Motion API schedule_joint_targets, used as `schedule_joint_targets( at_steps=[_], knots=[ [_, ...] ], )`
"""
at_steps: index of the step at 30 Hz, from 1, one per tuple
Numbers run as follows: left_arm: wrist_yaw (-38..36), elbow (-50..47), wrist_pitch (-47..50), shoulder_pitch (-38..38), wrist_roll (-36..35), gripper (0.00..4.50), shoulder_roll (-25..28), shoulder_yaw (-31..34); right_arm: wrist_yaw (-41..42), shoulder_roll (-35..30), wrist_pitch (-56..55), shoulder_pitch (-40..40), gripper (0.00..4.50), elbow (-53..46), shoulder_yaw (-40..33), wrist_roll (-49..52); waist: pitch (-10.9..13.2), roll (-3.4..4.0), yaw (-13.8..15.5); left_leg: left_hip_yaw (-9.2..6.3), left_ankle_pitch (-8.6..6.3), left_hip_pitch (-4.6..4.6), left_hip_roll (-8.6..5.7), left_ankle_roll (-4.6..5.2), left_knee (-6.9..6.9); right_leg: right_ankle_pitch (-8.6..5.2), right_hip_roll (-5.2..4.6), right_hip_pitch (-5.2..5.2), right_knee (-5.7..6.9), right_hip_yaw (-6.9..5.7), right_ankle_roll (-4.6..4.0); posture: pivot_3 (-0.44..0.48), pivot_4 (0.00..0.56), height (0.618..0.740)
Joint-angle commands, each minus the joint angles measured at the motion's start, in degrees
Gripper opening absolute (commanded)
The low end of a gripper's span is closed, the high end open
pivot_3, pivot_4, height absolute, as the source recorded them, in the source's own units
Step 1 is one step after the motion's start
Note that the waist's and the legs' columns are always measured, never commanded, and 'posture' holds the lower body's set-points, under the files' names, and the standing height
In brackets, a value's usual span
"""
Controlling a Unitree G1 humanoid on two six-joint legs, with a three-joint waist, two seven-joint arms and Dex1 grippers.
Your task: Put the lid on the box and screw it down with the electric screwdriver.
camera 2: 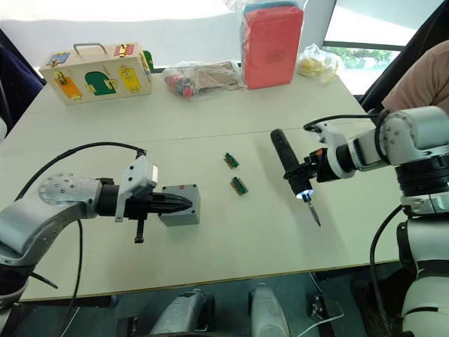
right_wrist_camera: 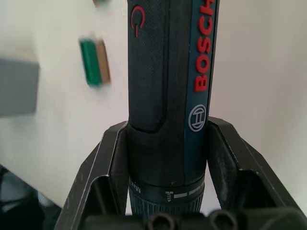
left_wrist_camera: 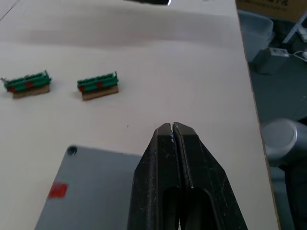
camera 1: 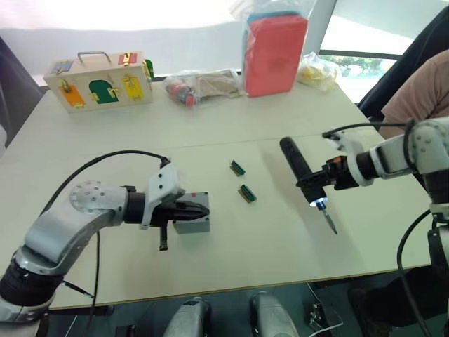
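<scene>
The grey box [camera 1: 193, 222] sits on the table left of centre. Its upper face [left_wrist_camera: 91, 191] is flat, with a screw hole in one corner and a small red mark. I cannot tell whether this face is the lid seated on the box. My left gripper [camera 1: 206, 209] is shut and empty, its tips over the box's upper edge. My right gripper [camera 1: 319, 182] is shut on the black electric screwdriver [right_wrist_camera: 168, 72]. The screwdriver hangs tilted above the table right of centre, bit down and tip light on, well apart from the box.
Two small green connector pieces [camera 1: 237, 167] [camera 1: 246, 193] lie between box and screwdriver. At the back stand a wooden latch box [camera 1: 98, 81], plastic bags [camera 1: 203, 86] and a red pack [camera 1: 275, 53]. A person's sleeve [camera 1: 421, 84] is at the right edge.
</scene>
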Motion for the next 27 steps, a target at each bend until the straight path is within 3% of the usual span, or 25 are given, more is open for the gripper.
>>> schedule_joint_targets(
  at_steps=[1, 12, 14, 15, 19, 23, 27],
  knots=[
    [-0.2, 0.72, -2.12, -0.76, 2.08, 0.0, -0.59, -1.06, 0.2, 1.33, 0.37, -1.78, 1.82, 3.69, -1.52, -3.28, 0.0, 0.0, 0.01, -0.02, 0.0, 0.0, 0.01, 0.0, 0.0, 0.0, 0.02, 0.0, 0.01, -0.02, 0.0, 0.0, 0.15, 0.74],
    [0.57, 1.43, -2.34, 0.5, 2.46, 0.0, -1.22, -0.35, 0.4, 6.3, -1.25, -0.43, 1.82, 8.75, -2.68, -14.43, 0.01, -0.01, 1.4, -0.03, 0.09, -0.32, -0.04, -0.17, 0.21, 0.03, 0.01, -0.25, 0.09, -0.07, 0.05, 0.0, 0.15, 0.74],
    [0.97, 1.72, -2.02, 0.73, 2.21, 0.0, -1.25, 0.35, 1.14, 6.22, -2.83, 0.22, 2.83, 8.24, -2.13, -15.83, 0.01, -0.01, 1.48, -0.04, 0.11, -0.35, -0.04, -0.19, 0.25, 0.03, 0.01, -0.29, 0.15, -0.07, 0.04, 0.0, 0.15, 0.74],
    [1.15, 2.02, -1.78, 0.81, 1.98, 0.0, -1.11, 1.08, 1.54, 6.1, -3.5, 0.49, 3.0, 7.88, -1.87, -16.4, 0.01, -0.02, 1.47, -0.04, 0.11, -0.35, -0.04, -0.19, 0.27, 0.03, 0.01, -0.28, 0.16, -0.08, 0.04, 0.0, 0.15, 0.74],
    [1.71, 1.83, 0.17, 0.72, -0.85, 0.0, -0.73, 4.81, 1.41, 6.73, -4.44, 0.17, 4.44, 8.01, -4.81, -18.23, 0.01, -0.02, 1.5, -0.05, 0.05, -0.37, -0.04, -0.09, 0.54, 0.04, 0.02, -0.25, 0.35, -0.09, 0.05, 0.0, 0.15, 0.74],
    [2.31, 4.07, 3.06, 0.93, -3.47, 0.0, 2.2, 12.84, 8.11, 3.17, -12.73, -0.43, 4.44, -3.31, -3.86, -18.72, 0.01, -0.02, 1.55, -0.08, 0.0, -0.51, -0.07, -0.01, 0.79, 0.03, 0.01, -0.37, 0.57, -0.11, 0.05, 0.0, 0.15, 0.74],
    [2.69, 9.01, 2.95, 2.73, -1.96, 0.0, 6.21, 18.27, 13.98, 4.59, -11.11, 0.3, 4.44, -13.33, -10.77, -10.94, 0.03, -0.02, 1.13, -0.06, 0.0, -0.67, -0.04, -0.01, 0.79, 0.02, 0.07, -0.68, 0.72, -0.09, 0.06, 0.0, 0.15, 0.74]
  ],
)
